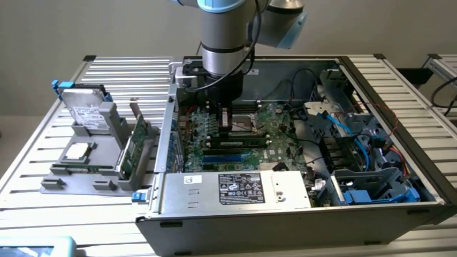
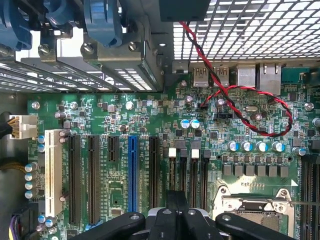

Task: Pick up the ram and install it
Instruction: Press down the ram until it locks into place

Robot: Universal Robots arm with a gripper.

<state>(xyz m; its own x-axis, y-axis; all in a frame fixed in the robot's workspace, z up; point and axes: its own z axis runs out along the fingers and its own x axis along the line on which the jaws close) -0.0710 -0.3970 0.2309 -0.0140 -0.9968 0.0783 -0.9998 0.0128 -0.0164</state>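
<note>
We are holding our gripper (image 1: 230, 127) down inside the open computer case (image 1: 389, 101), fingers drawn together, just above the motherboard (image 2: 150, 125). A dark stick with white ends, most likely the ram (image 1: 241, 142), is lying seated in a slot directly beneath the fingers, though the arm is hiding part of it, so we are hedging on that. We are judging the step as the pressing-home of the stick; seating it fully calls for even downward force along its length until the end clips catch. Outside the case, the grey holder (image 1: 85, 179) at the exterior view's left is carrying a hard drive (image 1: 87, 115) and a green expansion card (image 1: 134, 144), both upright.
</note>
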